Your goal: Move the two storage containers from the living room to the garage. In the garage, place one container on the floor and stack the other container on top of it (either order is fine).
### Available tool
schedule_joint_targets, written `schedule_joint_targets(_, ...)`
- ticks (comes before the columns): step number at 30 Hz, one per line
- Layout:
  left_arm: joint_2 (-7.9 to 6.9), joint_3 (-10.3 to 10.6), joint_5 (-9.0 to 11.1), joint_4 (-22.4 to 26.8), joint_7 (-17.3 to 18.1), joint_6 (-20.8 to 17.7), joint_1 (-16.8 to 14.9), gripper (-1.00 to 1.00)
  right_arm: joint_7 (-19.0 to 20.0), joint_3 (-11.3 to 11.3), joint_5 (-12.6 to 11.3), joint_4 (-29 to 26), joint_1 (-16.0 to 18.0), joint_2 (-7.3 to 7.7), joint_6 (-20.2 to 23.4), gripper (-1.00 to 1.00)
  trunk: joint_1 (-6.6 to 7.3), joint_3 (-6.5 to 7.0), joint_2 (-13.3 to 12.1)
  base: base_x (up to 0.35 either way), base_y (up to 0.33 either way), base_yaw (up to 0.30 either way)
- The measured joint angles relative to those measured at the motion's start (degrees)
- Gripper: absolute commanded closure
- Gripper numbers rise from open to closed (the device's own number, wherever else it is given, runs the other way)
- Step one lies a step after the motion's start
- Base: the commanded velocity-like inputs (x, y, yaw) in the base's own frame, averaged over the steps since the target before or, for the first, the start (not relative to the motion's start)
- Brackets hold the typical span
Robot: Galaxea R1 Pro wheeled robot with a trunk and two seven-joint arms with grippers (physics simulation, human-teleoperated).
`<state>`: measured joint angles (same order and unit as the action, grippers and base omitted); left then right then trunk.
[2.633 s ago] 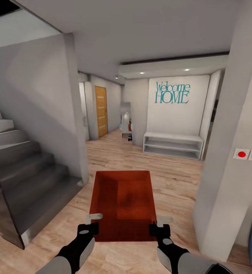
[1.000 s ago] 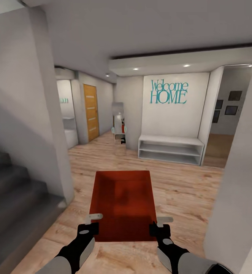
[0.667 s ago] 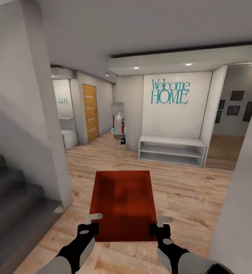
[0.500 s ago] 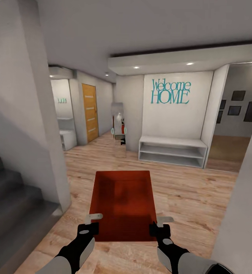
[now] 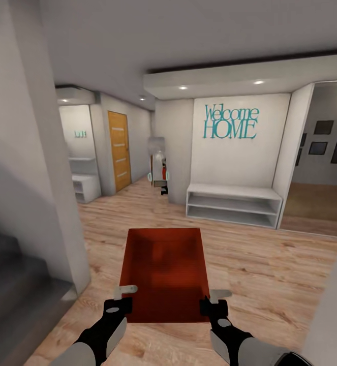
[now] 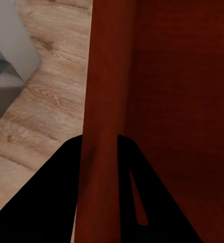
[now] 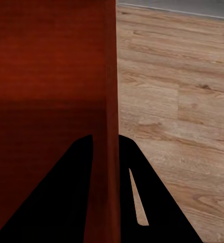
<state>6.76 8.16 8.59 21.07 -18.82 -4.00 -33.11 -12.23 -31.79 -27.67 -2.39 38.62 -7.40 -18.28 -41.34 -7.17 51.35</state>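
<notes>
Left jaws (image 6: 99, 147) stood closed on the thin side wall of the orange-red container (image 5: 164, 272), one finger (image 6: 51, 192) outside the wall and one inside, as the left wrist view showed. Right jaws (image 7: 106, 147) gripped the opposite side wall the same way, one dark finger (image 7: 147, 197) outside, the other within. In the head view the left gripper (image 5: 118, 300) and right gripper (image 5: 212, 301) each held a near corner of the container, which hung level in front of the robot, open top up, clear of the floor.

Container interior was bare, its bottom shaded darker toward the near end. Only one container was in sight.

Beneath it lay light wood-plank floor (image 5: 270, 264). To the left, a grey wall corner (image 5: 51, 203) and dark grey stairs (image 5: 10, 284). Ahead, a white wall carried teal lettering reading "Welcome HOME" (image 5: 231, 122), with a low white shelf unit (image 5: 233, 204) against its base. Further left down the hallway stood an orange wooden door (image 5: 119, 150). A doorway at the right opened on a room with dark framed pictures (image 5: 323, 127) on a grey wall. Recessed ceiling lights (image 5: 258, 82) shone above the lettering.
</notes>
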Motion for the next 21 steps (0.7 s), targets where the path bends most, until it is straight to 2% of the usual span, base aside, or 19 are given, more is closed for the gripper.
schedule_joint_targets(21, 0.03, 0.00, -0.05, -0.04, -0.01, 0.00, -0.05, 1.00, 0.07, 0.00, -0.10, 0.03, 0.00, 0.03, -0.06, 1.00, 0.00, 0.00, 0.00, 0.323, 0.000, 0.000)
